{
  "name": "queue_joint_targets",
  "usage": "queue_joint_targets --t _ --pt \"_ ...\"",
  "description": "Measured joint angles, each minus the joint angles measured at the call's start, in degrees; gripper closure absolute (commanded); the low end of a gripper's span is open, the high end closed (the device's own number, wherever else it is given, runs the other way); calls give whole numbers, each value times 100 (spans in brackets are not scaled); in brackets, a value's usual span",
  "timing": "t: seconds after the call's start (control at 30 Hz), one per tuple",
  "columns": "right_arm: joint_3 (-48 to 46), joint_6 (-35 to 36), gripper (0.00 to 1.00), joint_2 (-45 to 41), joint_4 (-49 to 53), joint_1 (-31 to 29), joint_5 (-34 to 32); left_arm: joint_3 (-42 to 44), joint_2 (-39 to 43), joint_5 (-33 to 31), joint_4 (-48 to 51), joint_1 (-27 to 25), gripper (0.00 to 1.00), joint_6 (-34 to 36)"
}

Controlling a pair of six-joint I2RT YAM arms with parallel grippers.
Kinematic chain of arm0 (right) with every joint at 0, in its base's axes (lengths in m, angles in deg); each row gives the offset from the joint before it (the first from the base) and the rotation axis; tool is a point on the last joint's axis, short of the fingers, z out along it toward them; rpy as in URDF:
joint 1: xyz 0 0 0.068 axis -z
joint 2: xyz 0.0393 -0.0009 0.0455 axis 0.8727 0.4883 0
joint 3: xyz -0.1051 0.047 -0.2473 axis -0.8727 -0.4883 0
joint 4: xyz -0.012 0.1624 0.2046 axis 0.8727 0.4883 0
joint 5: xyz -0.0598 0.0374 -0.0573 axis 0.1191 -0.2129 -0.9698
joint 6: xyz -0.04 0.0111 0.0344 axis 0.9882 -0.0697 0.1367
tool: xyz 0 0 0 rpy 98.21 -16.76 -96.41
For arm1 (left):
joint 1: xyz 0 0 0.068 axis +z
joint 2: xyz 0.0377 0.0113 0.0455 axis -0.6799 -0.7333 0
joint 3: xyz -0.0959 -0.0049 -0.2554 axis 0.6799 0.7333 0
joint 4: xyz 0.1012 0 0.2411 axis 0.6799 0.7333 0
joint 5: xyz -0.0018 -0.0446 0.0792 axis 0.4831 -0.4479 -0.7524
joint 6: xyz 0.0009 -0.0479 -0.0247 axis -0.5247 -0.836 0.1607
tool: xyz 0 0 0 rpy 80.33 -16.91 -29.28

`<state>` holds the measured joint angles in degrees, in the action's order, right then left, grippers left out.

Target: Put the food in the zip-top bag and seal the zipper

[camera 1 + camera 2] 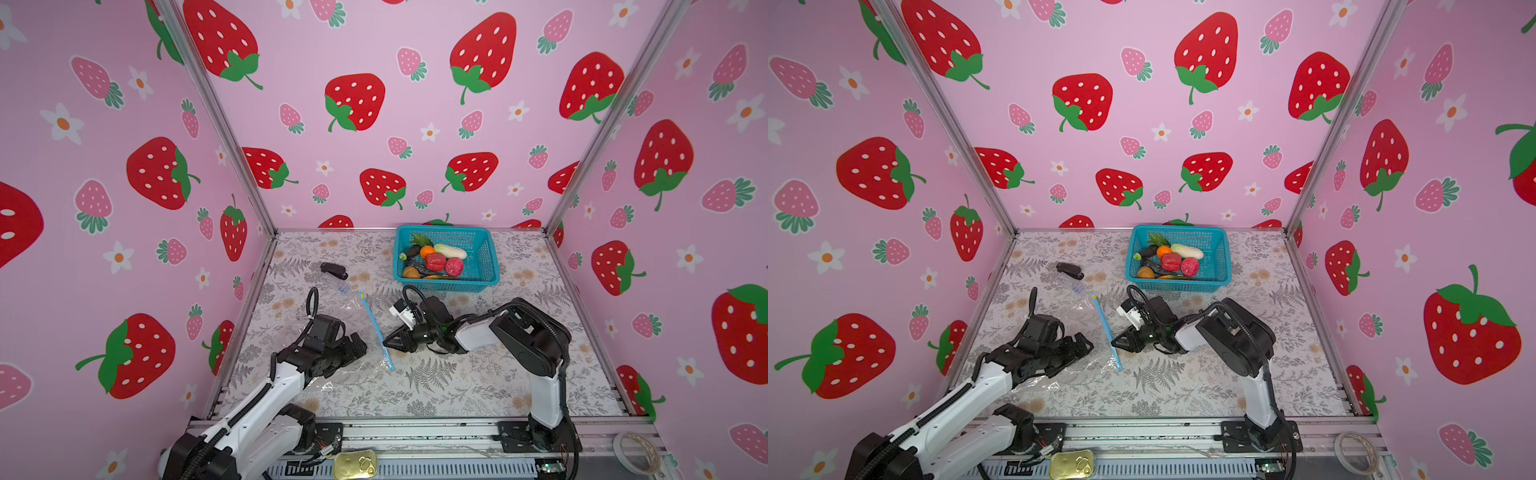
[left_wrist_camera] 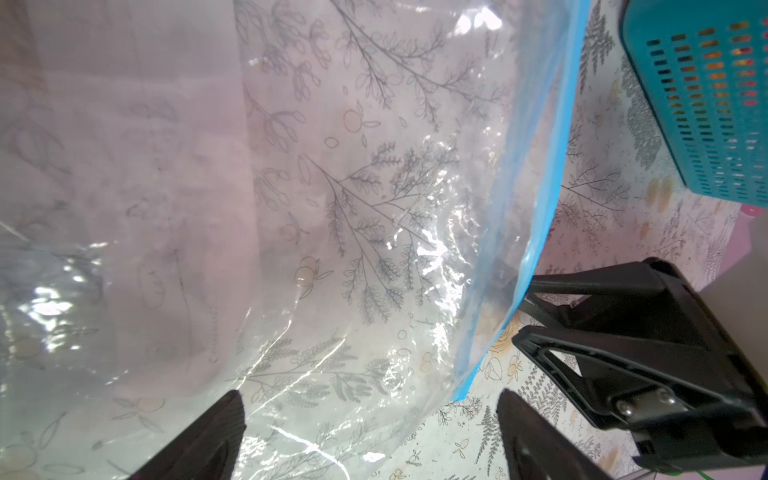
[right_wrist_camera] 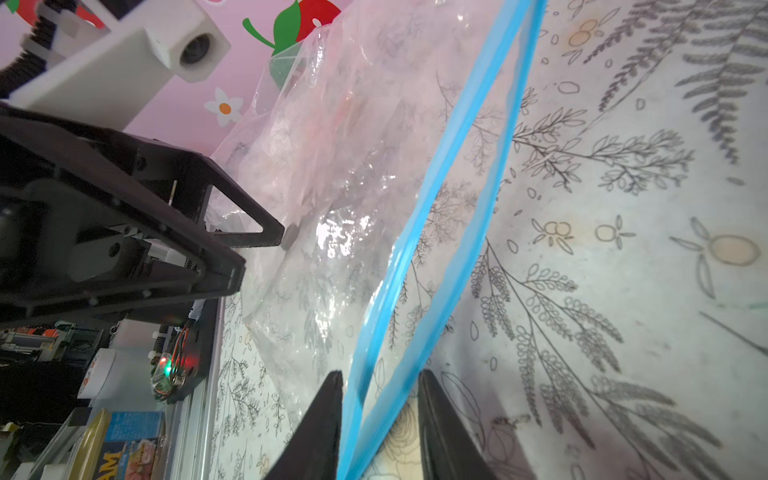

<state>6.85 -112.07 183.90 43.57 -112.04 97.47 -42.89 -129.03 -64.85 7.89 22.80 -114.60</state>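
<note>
While the zip-top bag (image 1: 353,311) lies on the desk (image 1: 457,374), I note the left hand (image 2: 370,399) spread over it. The right hand (image 3: 380,374) straddles the zipper (image 3: 449,174), unclamped; the food (image 1: 435,262) sits in the basket (image 1: 482,249).

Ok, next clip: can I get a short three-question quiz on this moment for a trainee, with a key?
1. True or false: the food already lies inside the zip-top bag.
2. What runs between the fingertips of the right pincer? A) the zipper B) a sponge C) a spoon
3. Which pincer is spread wide above the bag's clear plastic?
Key: 1 false, it sits in the teal basket; 2 A; 3 the left pincer.
</note>
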Motion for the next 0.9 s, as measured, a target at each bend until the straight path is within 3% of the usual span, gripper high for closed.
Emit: queue_joint_targets --t 0.57,0.9 --pt "190 -9 78 120 -15 -273 190 144 11 17 -247 22 3 -20" --pt "190 -42 97 208 -120 -308 243 267 -11 17 -323 28 3 -46"
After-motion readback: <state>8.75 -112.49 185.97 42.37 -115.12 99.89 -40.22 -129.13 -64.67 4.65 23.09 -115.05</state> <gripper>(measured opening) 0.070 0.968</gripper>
